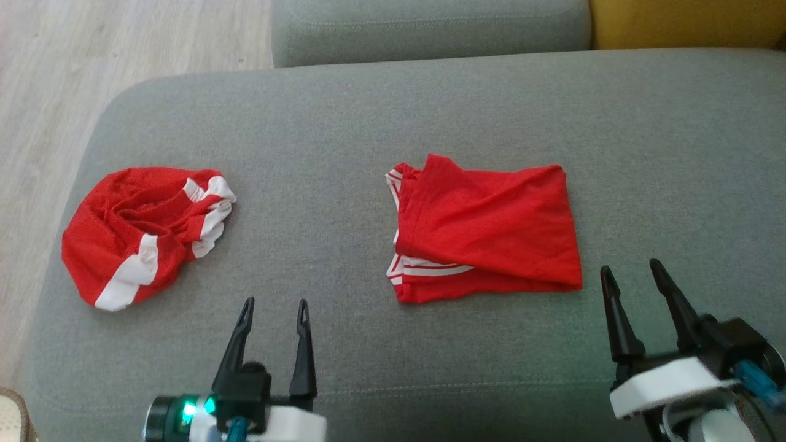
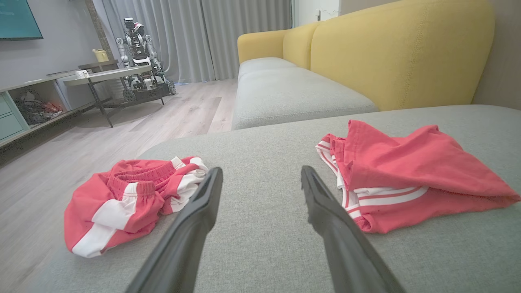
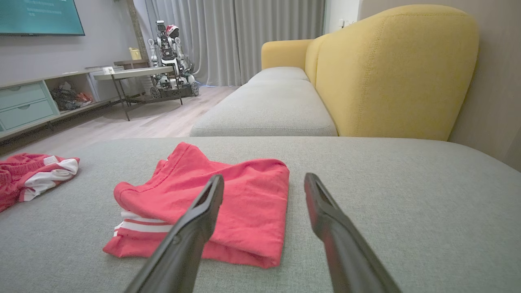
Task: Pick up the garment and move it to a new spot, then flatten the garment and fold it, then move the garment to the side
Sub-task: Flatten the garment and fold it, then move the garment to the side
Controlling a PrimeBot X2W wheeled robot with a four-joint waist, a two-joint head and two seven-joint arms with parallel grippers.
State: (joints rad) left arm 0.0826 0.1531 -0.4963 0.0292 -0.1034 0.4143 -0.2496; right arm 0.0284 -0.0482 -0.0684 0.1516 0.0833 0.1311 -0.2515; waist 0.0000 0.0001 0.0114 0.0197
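The folded red garment [image 1: 485, 230] lies near the middle of the grey sofa cushion [image 1: 430, 104], a crumpled red-and-white garment [image 1: 141, 236] by its left edge, while the left claw [image 1: 275, 304] and right claw [image 1: 632, 267] hover open and empty near its front edge.

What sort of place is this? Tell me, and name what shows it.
Most likely a home living room: a yellow fabric sofa with grey seat cushions, a wall-mounted flat television screen above a low cabinet with pale green drawers, and floor-length grey curtains.
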